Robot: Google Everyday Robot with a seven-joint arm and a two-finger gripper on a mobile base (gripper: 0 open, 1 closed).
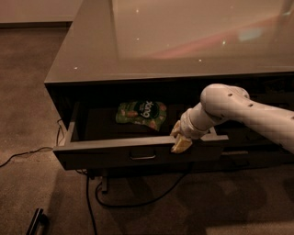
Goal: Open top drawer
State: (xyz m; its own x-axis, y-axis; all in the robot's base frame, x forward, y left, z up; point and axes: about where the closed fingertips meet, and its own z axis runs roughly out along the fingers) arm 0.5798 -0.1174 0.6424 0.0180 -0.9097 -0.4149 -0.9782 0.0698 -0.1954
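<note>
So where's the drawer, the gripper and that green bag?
top drawer [101,158], camera view, front panel left of handle.
gripper [180,140], camera view, yellowish tip at the drawer front's top edge.
green bag [141,112], camera view, its middle.

Carpeted, furnished indoor room, looking like a lounge or office; which of the two cannot be told.

A long, low dark grey cabinet with a glossy reflective top [183,41] is standing on short-pile brown carpet [27,92], with a pale wall strip [32,9] running beyond its far left corner. Thin black cables [138,202] are trailing over the carpet under the cabinet's front. A green foil snack packet [141,112] is lying in the cabinet's open wide dark grey top drawer [115,153], and the robot's yellowish gripper [180,139] is resting on that drawer's front edge.
</note>
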